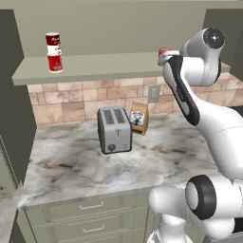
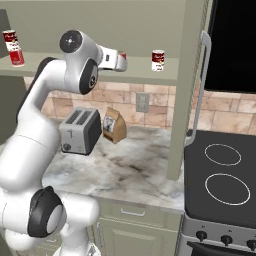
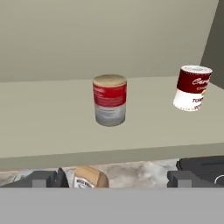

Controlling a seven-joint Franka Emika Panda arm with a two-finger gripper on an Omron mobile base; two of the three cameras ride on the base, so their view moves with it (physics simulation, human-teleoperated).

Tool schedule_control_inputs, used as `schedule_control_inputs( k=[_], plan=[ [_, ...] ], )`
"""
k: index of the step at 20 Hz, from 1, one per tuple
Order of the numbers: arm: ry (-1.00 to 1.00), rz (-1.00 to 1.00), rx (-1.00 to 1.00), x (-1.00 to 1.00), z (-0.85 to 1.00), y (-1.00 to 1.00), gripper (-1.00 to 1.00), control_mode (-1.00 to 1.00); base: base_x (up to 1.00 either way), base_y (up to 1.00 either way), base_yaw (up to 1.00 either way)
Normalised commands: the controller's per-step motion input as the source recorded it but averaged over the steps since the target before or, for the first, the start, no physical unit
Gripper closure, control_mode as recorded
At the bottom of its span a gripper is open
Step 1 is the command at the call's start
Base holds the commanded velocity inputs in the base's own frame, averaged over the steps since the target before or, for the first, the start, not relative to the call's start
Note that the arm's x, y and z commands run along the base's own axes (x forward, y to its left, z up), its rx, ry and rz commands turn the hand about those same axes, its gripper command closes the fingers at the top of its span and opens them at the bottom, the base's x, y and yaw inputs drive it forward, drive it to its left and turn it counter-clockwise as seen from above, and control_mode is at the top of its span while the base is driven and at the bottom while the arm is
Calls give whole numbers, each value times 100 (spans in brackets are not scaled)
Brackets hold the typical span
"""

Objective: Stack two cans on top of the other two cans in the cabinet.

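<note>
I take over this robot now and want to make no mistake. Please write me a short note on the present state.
The jaws stand open and empty, in front of the cabinet shelf, facing the grey-bottomed can.
Cans: at the shelf's left end, a red-and-white can stands on the almost all-red can. The grey-bottomed can and the white-bottomed can stand apart, each directly on the shelf.
Done: one stack.
Left: grasp one of the two single cans and set it on the other.
</note>
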Motion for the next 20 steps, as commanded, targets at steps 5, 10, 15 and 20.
schedule_control_inputs(
  k=[5, 10, 15, 20],
  plan=[
    [0, 4, 0, 27, -5, -3, -100, -100, 0, 0, 0],
    [0, 3, 0, 22, -6, -5, -100, -100, 0, 0, 0],
    [0, 2, 0, 23, -7, -3, -100, -100, 0, 0, 0],
    [0, 2, 0, 23, -4, 0, -100, -100, 0, 0, 0]
  ],
)
